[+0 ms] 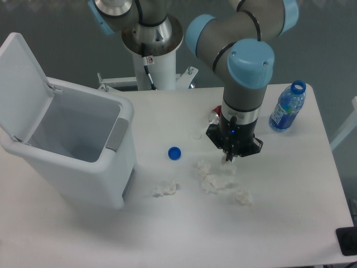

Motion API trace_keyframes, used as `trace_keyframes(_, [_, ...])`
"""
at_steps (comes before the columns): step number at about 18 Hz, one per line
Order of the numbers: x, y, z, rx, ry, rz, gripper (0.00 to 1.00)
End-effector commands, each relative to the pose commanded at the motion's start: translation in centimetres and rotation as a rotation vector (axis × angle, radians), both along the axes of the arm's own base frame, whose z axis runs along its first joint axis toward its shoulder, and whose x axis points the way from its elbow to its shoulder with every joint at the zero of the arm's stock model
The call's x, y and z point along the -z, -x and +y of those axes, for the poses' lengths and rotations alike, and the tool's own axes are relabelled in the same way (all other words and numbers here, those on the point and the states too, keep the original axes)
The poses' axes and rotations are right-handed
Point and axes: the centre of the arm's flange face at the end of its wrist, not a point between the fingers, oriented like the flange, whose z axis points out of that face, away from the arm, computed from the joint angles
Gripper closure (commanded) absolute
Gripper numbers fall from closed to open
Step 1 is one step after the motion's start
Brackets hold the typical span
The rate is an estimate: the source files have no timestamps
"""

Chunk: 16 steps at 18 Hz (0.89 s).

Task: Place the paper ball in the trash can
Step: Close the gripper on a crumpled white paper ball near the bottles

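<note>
Hand poised over the paper wads.
The hand hung well above a paper ball on the counter, its grip unclear; the trash can stood lid-up, ready, well apart.

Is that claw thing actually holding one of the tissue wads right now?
Hard to tell. The gripper is well above the cluster of paper wads on the table, and its fingertips are hidden, so a hold cannot be confirmed.

arm: grey tubes; light-blue joint caps; white base column; black cable; black pincer
</note>
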Motion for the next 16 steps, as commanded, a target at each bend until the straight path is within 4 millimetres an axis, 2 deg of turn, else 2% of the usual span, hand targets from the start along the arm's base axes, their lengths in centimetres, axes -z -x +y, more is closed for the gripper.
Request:
trace_keyframes(7, [-2.3, 0.2, -0.9, -0.121, -0.032, 0.016, 1.00])
trace_keyframes(11, [-4.9, -0.7, -1.6, -0.178, -0.060, 0.039, 1.00])
trace_keyframes(16, [-8.6, -1.9, -3.4, -0.363, -0.114, 0.048, 1.00])
